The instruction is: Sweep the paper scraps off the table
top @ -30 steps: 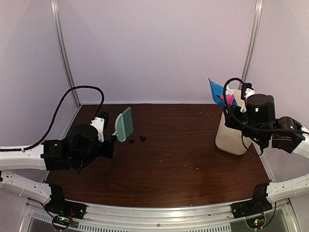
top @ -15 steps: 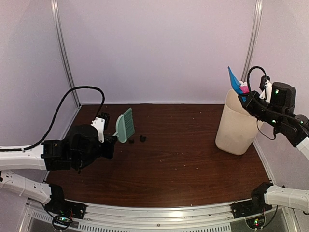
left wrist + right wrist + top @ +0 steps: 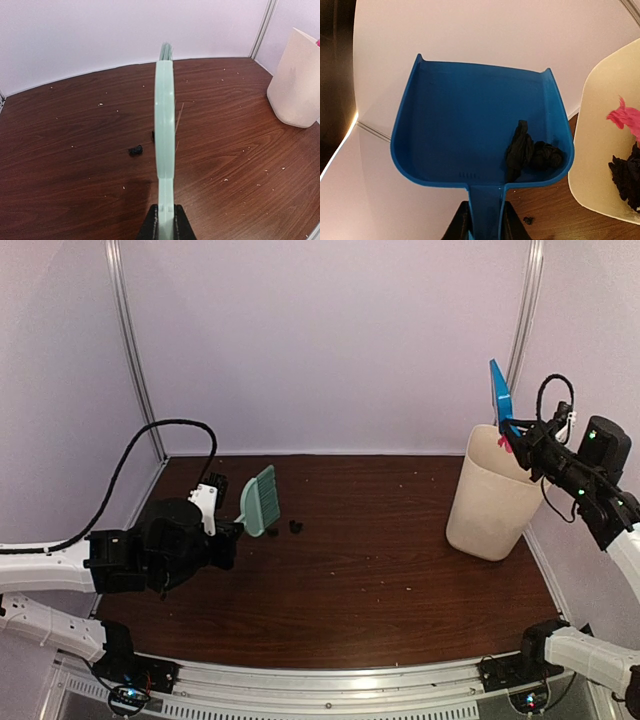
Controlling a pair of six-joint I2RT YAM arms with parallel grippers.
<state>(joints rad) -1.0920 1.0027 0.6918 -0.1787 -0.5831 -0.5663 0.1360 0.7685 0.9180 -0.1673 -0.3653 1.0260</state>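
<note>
The right hand is closed on the handle of the blue dustpan and holds it high beside the mouth of the beige bin, with the open front edge of the pan pointing up. The step in hand seems to be the emptying of the pan, and it looks not finished. A black paper wad sits in the rear corner of the pan, close to the handle, while a pink scrap and a black scrap are just dropping into the bin. To do this step well, the pan should probably come over the opening first, with its front lip inside the rim. Then the wrist should turn until the front edge points clearly down, so the wad slides along the floor of the pan. If the wad catches in the corner, a small shake may free it, and the lip should stay inside the rim so nothing drops on the tabletop. The left hand is closed on the green brush, held upright over the tabletop, and two black bits lie just beside it, not yet swept.
</note>
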